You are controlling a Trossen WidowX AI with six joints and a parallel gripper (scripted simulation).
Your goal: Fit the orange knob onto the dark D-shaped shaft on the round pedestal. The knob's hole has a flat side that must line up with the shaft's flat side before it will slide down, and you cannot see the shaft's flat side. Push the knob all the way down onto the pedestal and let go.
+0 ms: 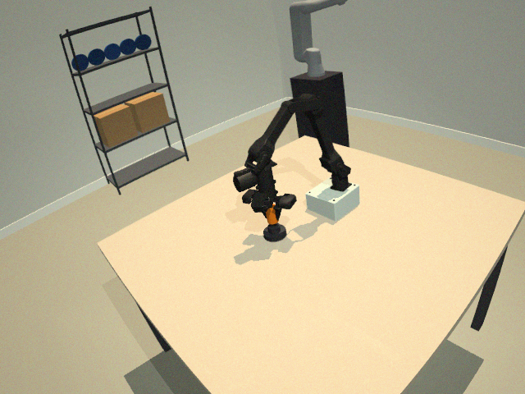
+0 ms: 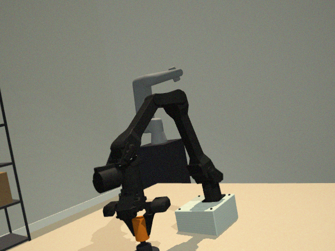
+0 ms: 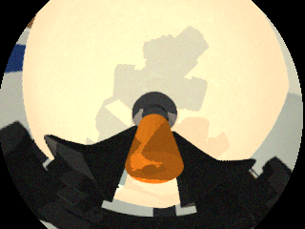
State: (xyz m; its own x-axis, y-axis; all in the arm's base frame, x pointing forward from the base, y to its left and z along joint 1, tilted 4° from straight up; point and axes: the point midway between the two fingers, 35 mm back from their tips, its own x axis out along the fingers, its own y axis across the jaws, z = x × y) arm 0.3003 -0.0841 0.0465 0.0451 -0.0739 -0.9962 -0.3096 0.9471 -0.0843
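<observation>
The orange knob (image 1: pixel 271 216) (image 2: pixel 140 229) (image 3: pixel 153 148) is held between the fingers of my gripper (image 1: pixel 272 220) (image 2: pixel 141 234) (image 3: pixel 154 132), which is shut on it. The knob leans slightly in the top and exterior views. It is directly over the dark round pedestal (image 1: pixel 274 235) (image 3: pixel 154 97), with its lower end above the pedestal's base. A short dark piece shows under the knob in the exterior view. The frames do not show whether the shaft's tip is inside the hole. The flat sides of hole and shaft are hidden.
The arm's pale box-shaped base (image 1: pixel 335 208) (image 2: pixel 196 223) stands on the table (image 1: pixel 339 296) behind and right of the pedestal. A shelf rack (image 1: pixel 146 169) and a grey arm (image 1: pixel 302 34) (image 2: pixel 156 129) on a dark cabinet (image 1: pixel 324 110) (image 2: pixel 165 162) stand beyond the table.
</observation>
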